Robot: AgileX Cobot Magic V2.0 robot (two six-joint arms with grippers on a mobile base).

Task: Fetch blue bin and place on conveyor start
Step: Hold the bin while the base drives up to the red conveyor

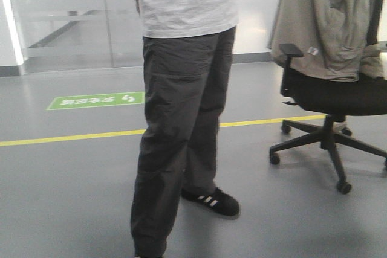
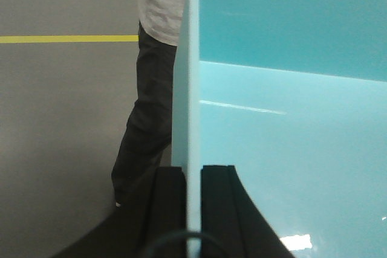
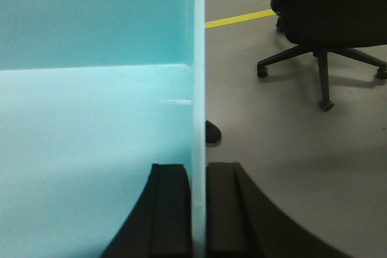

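Two sets of jaws hold the bin (image 2: 290, 149): the left jaws pinch its left wall and the right jaws pinch its right wall, so it looks lifted off the floor (image 1: 60, 197), with no belt in sight. A man (image 1: 181, 89) stands close at 12 o'clock and a chair (image 1: 338, 89) sits at 2 o'clock, so driving on could bump the bin into them. A bump could make the thin, smooth walls slip out and the bin drop.

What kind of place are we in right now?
Probably an indoor workplace, lab or factory hall: grey floor with a yellow line and green floor sign, a glass partition, a wheeled office chair.
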